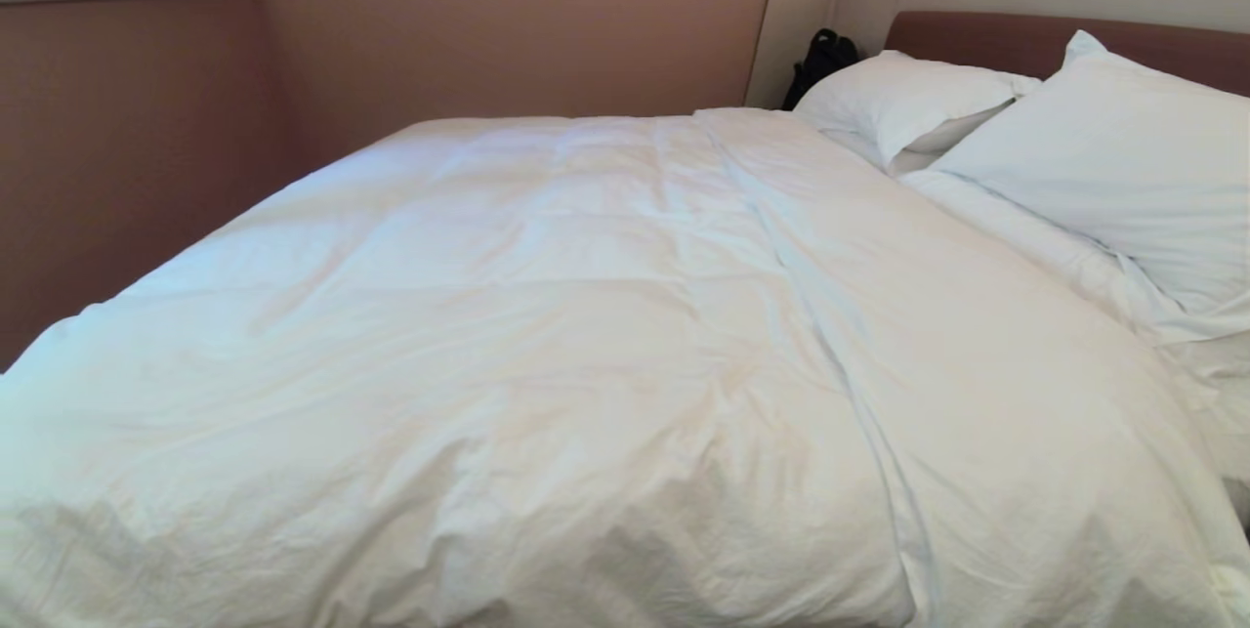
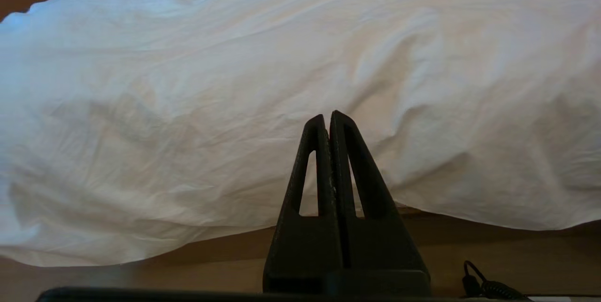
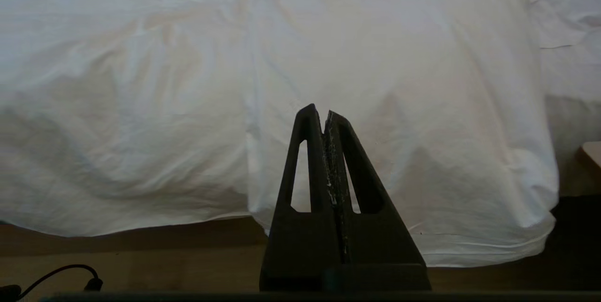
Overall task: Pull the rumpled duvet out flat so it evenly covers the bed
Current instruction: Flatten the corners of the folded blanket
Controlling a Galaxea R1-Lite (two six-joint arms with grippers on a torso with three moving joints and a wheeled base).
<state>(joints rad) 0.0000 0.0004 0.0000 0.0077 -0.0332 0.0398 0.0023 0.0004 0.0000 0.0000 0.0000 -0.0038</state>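
Note:
The puffy white duvet (image 1: 586, 315) lies spread over the bed (image 1: 1064, 42), softly creased, with one long fold running from the far side toward me. Its near edge hangs down over the bed's side (image 2: 188, 161) (image 3: 399, 151). Neither arm shows in the head view. In the left wrist view my left gripper (image 2: 327, 116) is shut on nothing, held just short of the hanging duvet edge above the floor. My right gripper (image 3: 319, 110) is likewise shut and empty, in front of the duvet's drooping corner.
Two white pillows (image 1: 908, 101) (image 1: 1113, 159) lean at the brown headboard on the right. A black bag (image 1: 820, 62) sits in the corner beside the headboard. A pinkish wall (image 1: 146, 140) runs close along the bed's far and left sides. Wooden floor (image 2: 141, 274) lies below the grippers.

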